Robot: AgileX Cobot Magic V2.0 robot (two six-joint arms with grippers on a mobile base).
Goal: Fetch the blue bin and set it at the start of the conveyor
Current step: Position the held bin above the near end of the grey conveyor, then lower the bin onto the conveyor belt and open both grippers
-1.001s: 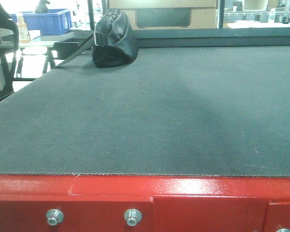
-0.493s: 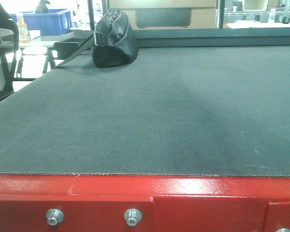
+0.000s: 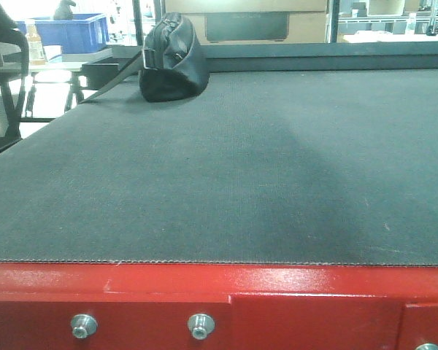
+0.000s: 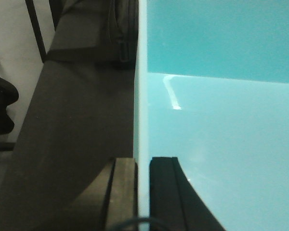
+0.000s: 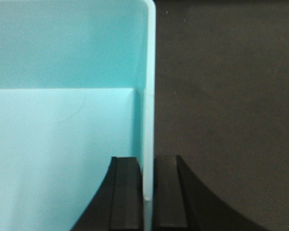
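The blue bin (image 4: pixel 216 125) fills the left wrist view's right side, empty inside. My left gripper (image 4: pixel 142 166) is shut on its left wall, one finger outside and one inside. In the right wrist view the same blue bin (image 5: pixel 62 134) fills the left side, and my right gripper (image 5: pixel 148 166) is shut on its right wall. Black belt shows beneath the bin in both wrist views. The conveyor start (image 3: pixel 226 168) spans the front view with its red frame edge (image 3: pixel 219 281) and silver bolts; neither the bin nor the grippers appear in that view.
A black zip bag (image 3: pixel 171 58) with a strap rests at the belt's far left, also seen as a dark bag (image 4: pixel 123 29) beyond the bin. A dark blue crate (image 3: pixel 66 33) and a bottle (image 3: pixel 33 42) stand on a table at far left.
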